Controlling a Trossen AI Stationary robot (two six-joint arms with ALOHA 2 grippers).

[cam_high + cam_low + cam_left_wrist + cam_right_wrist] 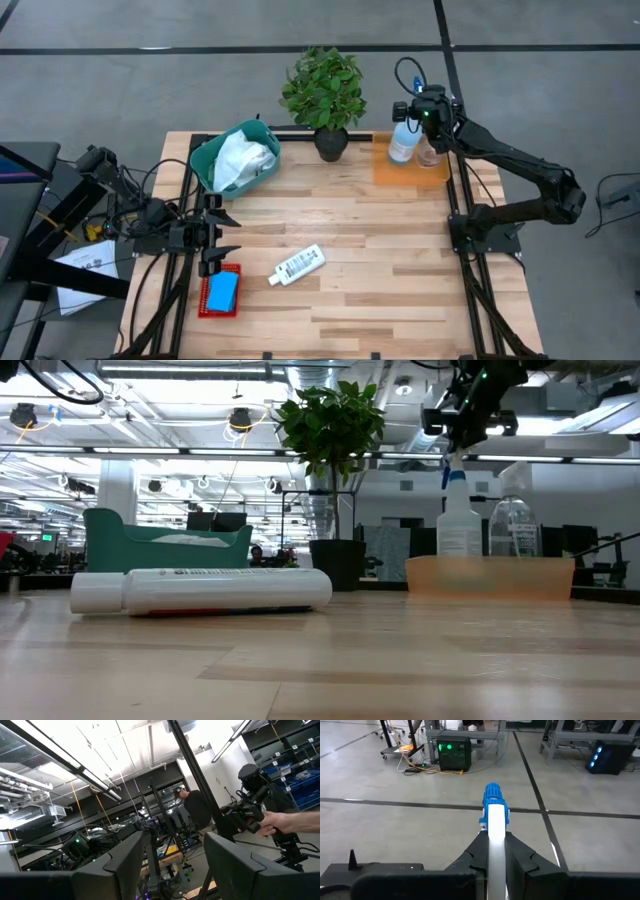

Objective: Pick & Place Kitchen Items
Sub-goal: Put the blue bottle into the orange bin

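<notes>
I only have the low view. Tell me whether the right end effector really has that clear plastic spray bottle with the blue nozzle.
Observer: Yes. The right wrist view shows the right end effector shut on the neck of the clear plastic spray bottle with the blue nozzle.
Operator: Now report the left arm. It is nowhere in my picture.
Observer: The high view shows the left end effector open and empty near the table's left edge. It is next to the blue rectangular sponge that lies on a red tray.
</notes>
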